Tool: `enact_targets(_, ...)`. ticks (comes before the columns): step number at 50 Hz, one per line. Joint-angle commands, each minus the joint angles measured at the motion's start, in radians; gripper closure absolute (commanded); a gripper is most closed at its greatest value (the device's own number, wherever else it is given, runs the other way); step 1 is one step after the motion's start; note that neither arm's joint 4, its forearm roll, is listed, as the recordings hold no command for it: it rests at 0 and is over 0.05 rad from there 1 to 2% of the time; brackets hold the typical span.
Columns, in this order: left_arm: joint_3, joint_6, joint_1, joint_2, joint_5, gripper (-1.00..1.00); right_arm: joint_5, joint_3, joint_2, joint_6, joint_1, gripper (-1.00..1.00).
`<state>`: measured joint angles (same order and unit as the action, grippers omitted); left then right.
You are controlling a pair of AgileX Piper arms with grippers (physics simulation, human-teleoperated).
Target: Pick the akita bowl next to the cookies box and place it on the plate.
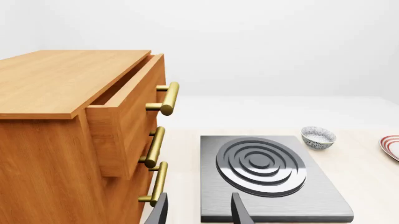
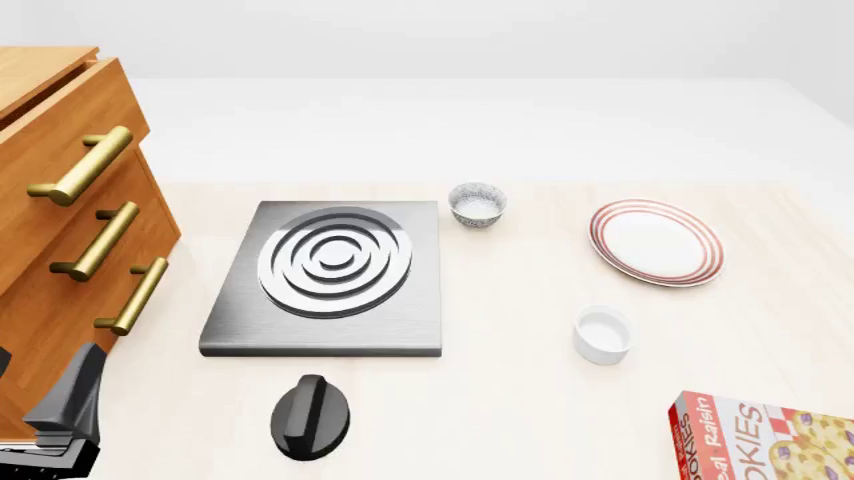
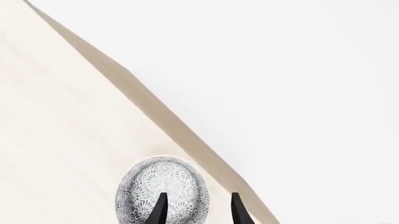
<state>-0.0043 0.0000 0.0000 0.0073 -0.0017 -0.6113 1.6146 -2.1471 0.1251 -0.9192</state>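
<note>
- Where the table edge runs close by, the akita bowl is seen under the right gripper; its fingers are spread, one over the bowl, nothing clasped.
- Only in the front view are the cookies box and the whole plate shown; that bowl is not seen there.
- The left gripper is held apart, gripping nothing.

A small patterned bowl, grey and white on its outside, is seen on the pale table close to the table's edge, with the two dark fingertips of the right gripper held apart over its near side, one overlapping the bowl.
</note>
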Motion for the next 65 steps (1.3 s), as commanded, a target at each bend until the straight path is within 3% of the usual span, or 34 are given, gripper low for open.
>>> enact_targets(1,0.0,0.0,0.0,0.0,0.0,-1.0,0.015,-0.017,-0.017,0.007,0.005,-1.0)
enact_targets(31,0.0,0.0,0.0,0.0,0.0,-1.0,0.039,-0.035,-0.058,0.042,-0.005,-1.0)
enact_targets(32,0.0,0.0,0.0,0.0,0.0,-1.0,0.046,-0.042,-0.06,0.066,-0.017,-1.0)
enact_targets(40,0.0,0.0,0.0,0.0,0.0,-1.0,0.055,-0.047,-0.072,0.058,-0.01,-1.0)
enact_targets(41,0.0,0.0,0.0,0.0,0.0,-1.0,0.058,-0.048,-0.068,0.056,-0.01,1.0)
enact_targets(58,0.0,0.0,0.0,0.0,0.0,-1.0,0.008,-0.038,0.016,0.029,0.005,1.0)
enact_targets(65,0.0,0.0,0.0,0.0,0.0,-1.0,-0.03,-0.034,0.079,-0.009,0.023,1.0)
